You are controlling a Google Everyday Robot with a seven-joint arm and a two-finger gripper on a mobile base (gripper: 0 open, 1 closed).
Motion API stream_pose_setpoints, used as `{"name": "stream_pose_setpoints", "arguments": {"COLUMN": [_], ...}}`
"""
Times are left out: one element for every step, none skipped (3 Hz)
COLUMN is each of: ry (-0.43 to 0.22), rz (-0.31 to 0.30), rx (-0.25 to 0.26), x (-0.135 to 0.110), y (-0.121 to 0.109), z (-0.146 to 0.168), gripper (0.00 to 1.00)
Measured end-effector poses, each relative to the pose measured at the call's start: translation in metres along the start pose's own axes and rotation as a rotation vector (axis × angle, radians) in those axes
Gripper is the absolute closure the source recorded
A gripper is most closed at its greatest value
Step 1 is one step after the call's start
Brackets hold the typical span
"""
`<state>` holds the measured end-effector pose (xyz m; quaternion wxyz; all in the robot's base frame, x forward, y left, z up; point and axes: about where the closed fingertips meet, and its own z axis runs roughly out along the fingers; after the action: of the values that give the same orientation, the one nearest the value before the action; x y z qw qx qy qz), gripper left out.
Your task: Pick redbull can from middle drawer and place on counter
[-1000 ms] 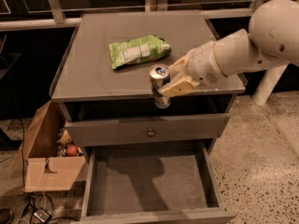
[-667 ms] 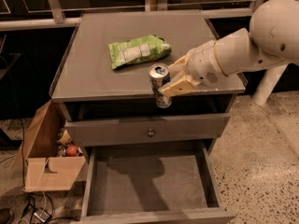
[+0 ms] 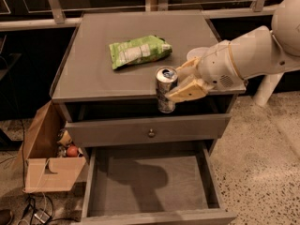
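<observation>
The redbull can is slim and silver-grey with a shiny top. My gripper is shut on it from the right and holds it upright in the air, at the front edge of the counter. The can's top stands a little above the counter's surface and its lower part hangs in front of the rim. The middle drawer is pulled open below, its grey floor bare and shadowed by the arm. My white arm reaches in from the right.
A green snack bag lies on the counter behind the can. A closed drawer front with a small knob sits above the open drawer. A cardboard box with small items stands on the speckled floor to the left.
</observation>
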<state>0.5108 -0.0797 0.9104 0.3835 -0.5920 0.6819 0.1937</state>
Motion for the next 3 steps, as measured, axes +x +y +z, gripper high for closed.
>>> {"name": "stream_pose_setpoints", "arguments": {"ry": [-0.016, -0.047, -0.052], "rz": [-0.006, -0.093, -0.097], "rx": [0.006, 0.013, 0.018], "x": [-0.007, -0.065, -0.069], "y": [-0.006, -0.06, -0.061], "z": [-0.003, -0.008, -0.009], "gripper": [1.0, 1.0, 1.0]}}
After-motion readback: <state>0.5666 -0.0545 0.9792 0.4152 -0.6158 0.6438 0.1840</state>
